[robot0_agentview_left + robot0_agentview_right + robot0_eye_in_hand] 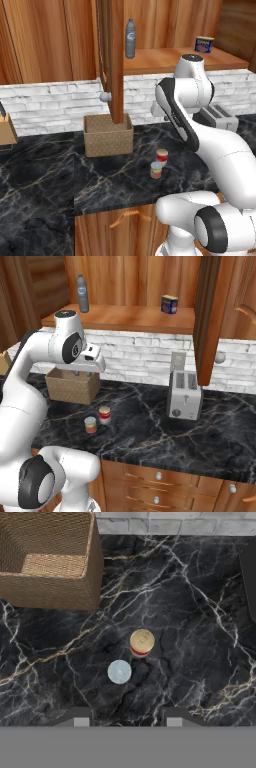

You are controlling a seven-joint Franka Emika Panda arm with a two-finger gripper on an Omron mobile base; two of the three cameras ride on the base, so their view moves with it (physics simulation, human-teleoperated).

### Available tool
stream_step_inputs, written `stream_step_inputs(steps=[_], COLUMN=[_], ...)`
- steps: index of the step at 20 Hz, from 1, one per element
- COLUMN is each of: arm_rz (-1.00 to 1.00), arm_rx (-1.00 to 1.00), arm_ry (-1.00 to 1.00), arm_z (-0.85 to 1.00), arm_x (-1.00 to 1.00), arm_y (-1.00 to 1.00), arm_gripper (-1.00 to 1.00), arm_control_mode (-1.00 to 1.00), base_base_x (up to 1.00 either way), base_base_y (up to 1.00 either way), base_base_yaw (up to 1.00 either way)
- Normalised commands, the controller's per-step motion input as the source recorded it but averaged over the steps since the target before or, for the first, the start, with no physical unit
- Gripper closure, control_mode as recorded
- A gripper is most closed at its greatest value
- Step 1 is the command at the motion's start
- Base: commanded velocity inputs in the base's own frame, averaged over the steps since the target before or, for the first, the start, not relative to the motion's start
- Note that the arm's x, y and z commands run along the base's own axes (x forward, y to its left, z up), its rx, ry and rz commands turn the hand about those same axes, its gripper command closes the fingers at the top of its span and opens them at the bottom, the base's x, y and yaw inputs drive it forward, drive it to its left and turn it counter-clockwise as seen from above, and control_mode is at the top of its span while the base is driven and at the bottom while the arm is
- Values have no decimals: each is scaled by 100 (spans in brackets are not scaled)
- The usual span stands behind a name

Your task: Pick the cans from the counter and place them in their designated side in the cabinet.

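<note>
On the counter (45,190), near its front edge, the two cans stand upright just beside each other: the red can (161,156) behind, the short can (156,170) in front, both a little way from the basket (108,135). High above them the gripper (124,717) looks straight down, its fingers spread wide with nothing between them, and the short can (119,672) lies closest to the tips. By my reading this is the approach for the first pick; neither can is lifted yet. Next the hand needs to descend, centre one can between the fingers without bumping its neighbour, then close. Up in the cabinet (135,318), the shelf already carries a bottle (82,293) and a tin (169,304).
</note>
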Motion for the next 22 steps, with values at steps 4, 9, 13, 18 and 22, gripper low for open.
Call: stream_step_inputs(steps=[4, 9, 13, 18, 22], arm_rz=[0, 0, 0, 0, 0], arm_rx=[0, 0, 0, 0, 0], arm_ry=[-4, 0, 0, -1, 0], arm_z=[0, -3, -1, -16, -24], arm_x=[-20, -30, -18, -7, -8], arm_y=[0, 0, 9, 8, 2], arm_gripper=[-100, -100, -100, -100, -100], arm_control_mode=[-100, -100, -100, -100, -100], base_base_x=[0, 0, 0, 0, 0], base_base_y=[0, 0, 0, 0, 0], base_base_yaw=[0, 0, 0, 0, 0])
